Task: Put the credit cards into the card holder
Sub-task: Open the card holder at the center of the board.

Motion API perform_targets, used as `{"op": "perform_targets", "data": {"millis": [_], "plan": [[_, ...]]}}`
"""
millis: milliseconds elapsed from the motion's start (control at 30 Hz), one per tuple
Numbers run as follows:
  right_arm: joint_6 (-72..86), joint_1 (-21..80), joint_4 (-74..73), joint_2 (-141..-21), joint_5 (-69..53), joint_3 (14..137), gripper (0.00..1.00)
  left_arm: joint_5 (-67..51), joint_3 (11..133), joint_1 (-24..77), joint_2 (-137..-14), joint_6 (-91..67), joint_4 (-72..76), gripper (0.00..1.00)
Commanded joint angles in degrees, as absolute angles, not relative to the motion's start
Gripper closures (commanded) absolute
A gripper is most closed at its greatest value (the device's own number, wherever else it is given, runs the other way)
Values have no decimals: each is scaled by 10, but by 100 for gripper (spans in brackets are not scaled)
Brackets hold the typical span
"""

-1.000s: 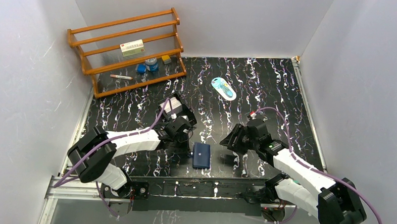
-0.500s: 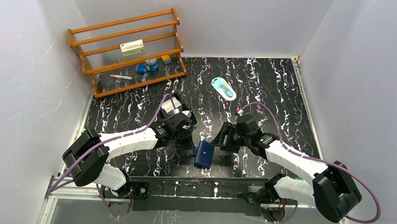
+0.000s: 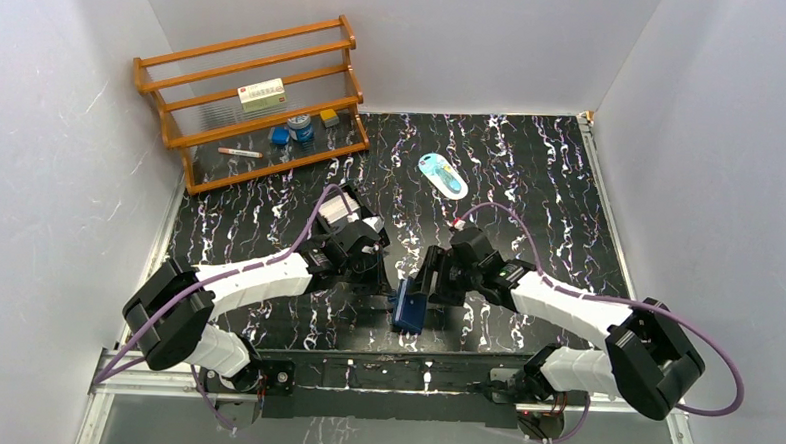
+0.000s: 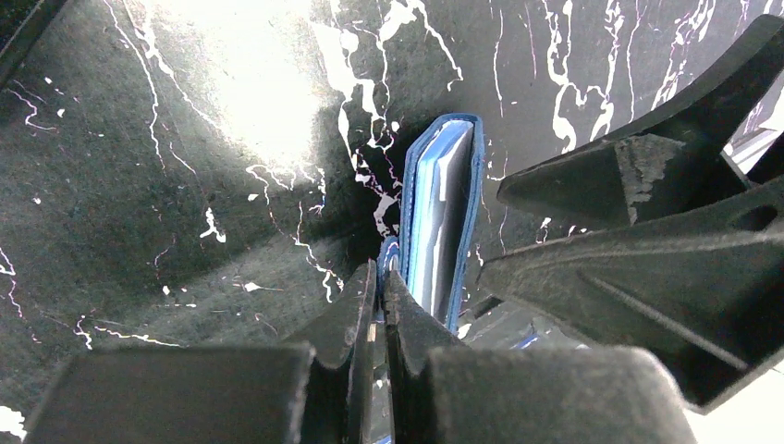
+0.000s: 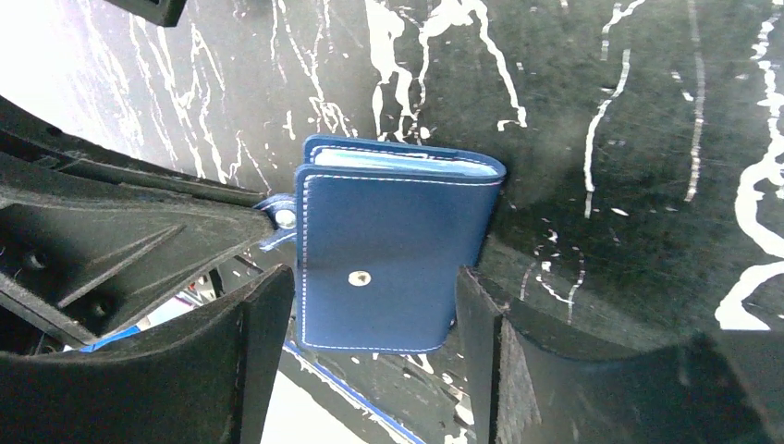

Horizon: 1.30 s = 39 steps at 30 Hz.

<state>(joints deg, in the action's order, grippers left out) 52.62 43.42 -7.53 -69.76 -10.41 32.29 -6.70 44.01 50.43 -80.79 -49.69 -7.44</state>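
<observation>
The navy card holder (image 3: 408, 310) stands tilted on its edge near the table's front. My left gripper (image 4: 380, 277) is shut on the small strap tab at the holder's side (image 5: 282, 219). Seen edge-on in the left wrist view, the card holder (image 4: 442, 217) shows light blue pockets between its covers. My right gripper (image 5: 370, 324) is open, with one finger (image 5: 263, 342) on each side of the holder's lower part; the snap stud (image 5: 358, 277) faces its camera. A pale stack, apparently the credit cards (image 3: 337, 212), lies in a black tray behind the left wrist.
A wooden rack (image 3: 254, 96) at the back left carries a white-and-green box (image 3: 261, 95) and small items. A light blue oval object (image 3: 442, 174) lies at the back centre. White walls close in both sides, and a metal rail (image 3: 393, 367) runs along the front edge.
The right gripper has moved left up to the card holder and opened wider around it. The left gripper has raised the holder from lying flat onto its edge by the tab.
</observation>
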Motion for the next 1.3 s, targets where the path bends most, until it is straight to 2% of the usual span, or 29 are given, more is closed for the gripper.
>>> {"op": "perform_targets", "data": {"millis": [0, 267, 633, 967, 1067, 1267], "plan": [[531, 453, -68, -706, -92, 366, 26, -79, 457, 506, -794, -499, -67, 100], [530, 469, -116, -738, -59, 390, 28, -83, 451, 506, -790, -504, -62, 100], [501, 469, -202, -738, 5, 412, 45, -67, 433, 506, -787, -499, -68, 100], [494, 469, -213, -718, 23, 397, 56, -46, 418, 506, -764, -497, -80, 100], [492, 469, -217, -715, 29, 396, 62, -44, 416, 505, -758, -499, -84, 100], [490, 469, -232, -709, 35, 393, 64, -48, 406, 506, -745, -508, -80, 100]]}}
